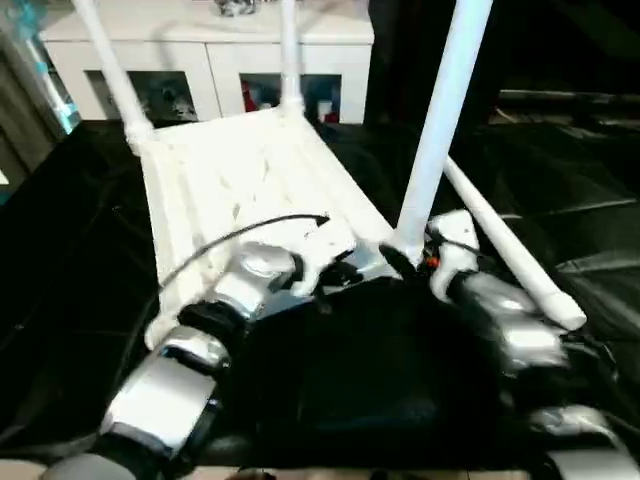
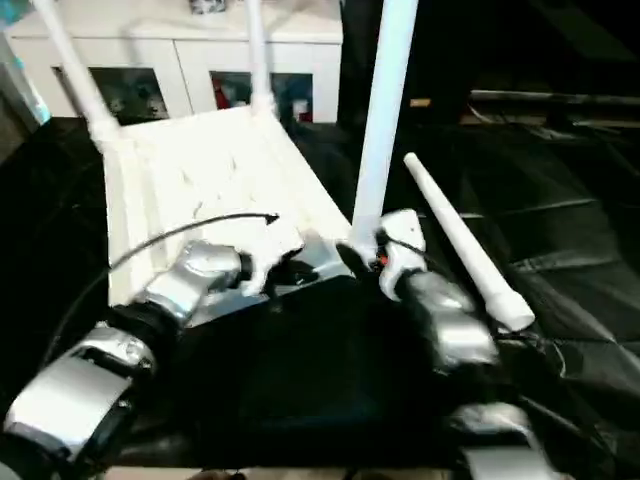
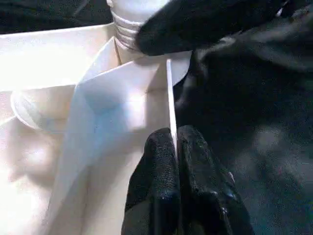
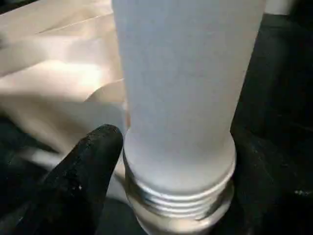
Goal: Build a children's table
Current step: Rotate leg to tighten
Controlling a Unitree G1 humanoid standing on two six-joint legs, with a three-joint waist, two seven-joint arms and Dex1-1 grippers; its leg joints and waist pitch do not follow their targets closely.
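Note:
The children's table top (image 1: 230, 180) lies upside down on the black sheet, ribs facing up. Two white legs stand in its far corners, one on the left (image 1: 110, 70) and one on the right (image 1: 290, 60). A third leg (image 1: 440, 120) stands upright in the near right corner socket. My right gripper (image 1: 410, 262) sits around its threaded base (image 4: 178, 196). A fourth leg (image 1: 510, 250) lies loose on the sheet to the right. My left gripper (image 3: 176, 139) is shut on the thin near rim (image 3: 169, 98) of the top, close beside that socket.
A white cabinet with glass doors (image 1: 200, 60) stands behind the work. The black sheet (image 1: 80, 280) covers the large table on all sides. A black cable (image 1: 230, 235) arcs over my left wrist. The loose leg lies just right of my right forearm.

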